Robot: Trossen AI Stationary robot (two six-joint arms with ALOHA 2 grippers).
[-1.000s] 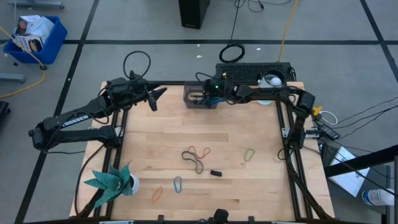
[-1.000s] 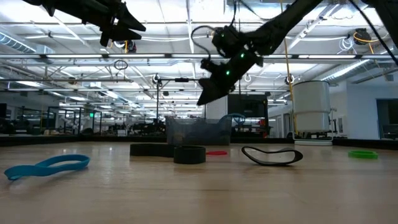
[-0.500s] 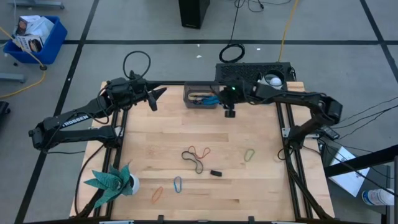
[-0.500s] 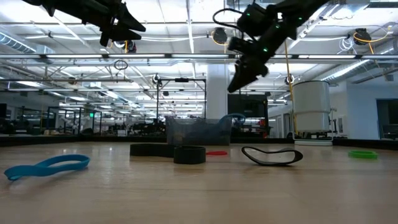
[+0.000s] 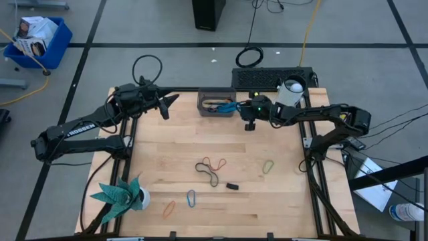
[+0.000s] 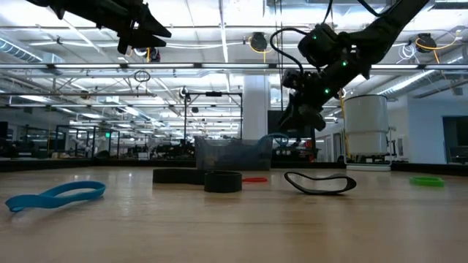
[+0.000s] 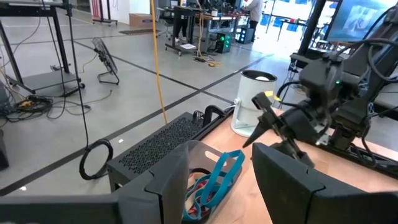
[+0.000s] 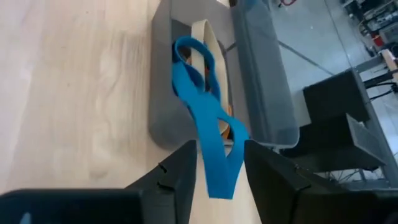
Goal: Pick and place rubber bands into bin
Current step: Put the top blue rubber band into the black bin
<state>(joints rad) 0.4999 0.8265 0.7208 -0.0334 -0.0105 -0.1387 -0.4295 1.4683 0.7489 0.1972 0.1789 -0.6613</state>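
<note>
The bin point(image 5: 215, 103) stands at the table's far edge with rubber bands inside. A blue band point(image 8: 202, 118) lies draped over the bin's right wall point(image 8: 163, 93), with its loop hanging outside. My right gripper point(image 5: 249, 124) hovers part open just right of the bin and above the table, closing, with the blue band between its fingers. In its wrist view the band runs from the bin down between the fingers. My left gripper point(image 5: 170, 104) waits open in the air left of the bin. On the table lie red point(image 5: 215, 163), black point(image 5: 210, 177), green point(image 5: 268, 166), blue point(image 5: 191, 197) and orange point(image 5: 168, 209) bands.
A small black block point(image 5: 232, 186) lies near the loose bands. A green paper plant point(image 5: 120, 194) stands at the near left corner. A black perforated box point(image 5: 271, 77) and a white cylinder point(image 5: 292, 90) sit behind the far right edge.
My right gripper has drawn back from over the bin toward the table's right edge and a little toward the near edge. It has rolled about its own axis and sunk slightly. The blue band stays draped over the bin's wall.
</note>
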